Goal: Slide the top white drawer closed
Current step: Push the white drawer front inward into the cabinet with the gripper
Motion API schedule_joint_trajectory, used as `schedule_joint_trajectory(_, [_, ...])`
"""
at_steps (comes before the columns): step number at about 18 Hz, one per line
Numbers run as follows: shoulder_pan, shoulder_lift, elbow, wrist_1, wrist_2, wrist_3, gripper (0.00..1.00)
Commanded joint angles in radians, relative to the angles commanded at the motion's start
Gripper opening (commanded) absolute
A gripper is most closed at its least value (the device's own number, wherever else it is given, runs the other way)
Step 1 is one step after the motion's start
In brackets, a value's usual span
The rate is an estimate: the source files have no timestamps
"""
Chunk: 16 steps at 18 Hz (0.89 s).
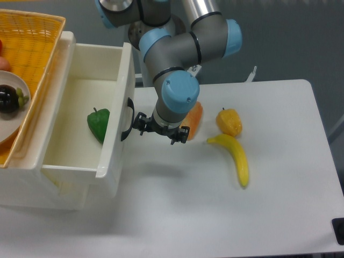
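Top white drawer (pixel 80 115) is seen partly open at frame left; hand (pixel 144 126) is pressed beside its handle (pixel 128 118), fingers wide open.

A cabinet (pixel 32 188) stands on the counter's (pixel 226 215) left side, with a woven basket (pixel 27 48) on top holding a plate (pixel 11 115). The top white drawer (pixel 80 150) juts out to the right — a pepper (pixel 98 124) lies inside it. The pincer (pixel 159 130) sits just right of the drawer's handle (pixel 127 119). Further right lie a carrot (pixel 194 119), another pepper (pixel 229 122) and, in front of that — a banana (pixel 235 157).
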Motion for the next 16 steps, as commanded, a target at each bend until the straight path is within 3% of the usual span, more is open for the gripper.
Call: schedule_joint_trajectory(16, [-0.031,0.017,-0.009,-0.006,-0.023,-0.009,1.0])
